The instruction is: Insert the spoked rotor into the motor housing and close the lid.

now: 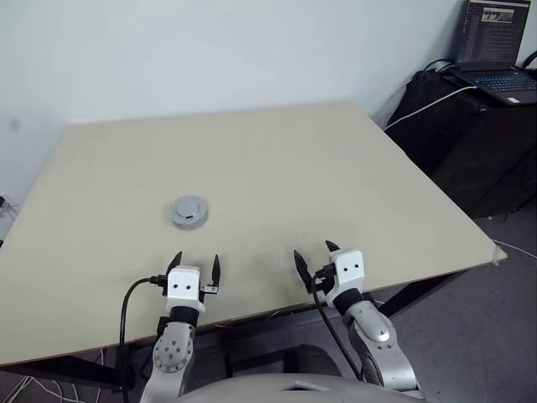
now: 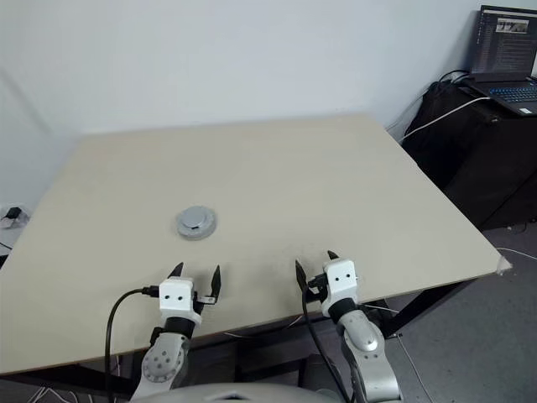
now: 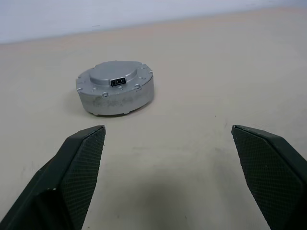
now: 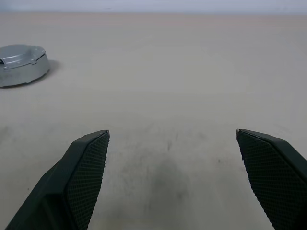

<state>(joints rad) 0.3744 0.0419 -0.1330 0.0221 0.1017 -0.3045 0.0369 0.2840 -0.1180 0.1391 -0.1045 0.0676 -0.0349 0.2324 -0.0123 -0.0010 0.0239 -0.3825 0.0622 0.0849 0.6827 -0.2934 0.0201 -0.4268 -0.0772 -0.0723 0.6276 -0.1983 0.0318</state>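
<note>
Now | bench [image 1: 352,176]: pale, bearing one closed motor housing [image 1: 189,211] left of centre | housing: squat silver-grey puck, lid [image 3: 115,76] seated on top, small dark socket in it; assembly looks finished | left gripper [image 1: 195,265] nearer, housing straight ahead, fingers apart, empty | right gripper [image 1: 313,255] well aside, fingers apart, empty

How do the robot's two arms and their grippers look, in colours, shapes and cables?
Each arm is silver-grey metal with round joints. It ends in a white boxy block with two small dark dots. From the left gripper and the right gripper rise two pointed black fingers with a fine textured inner face. A black cable loops to each wrist.
</note>
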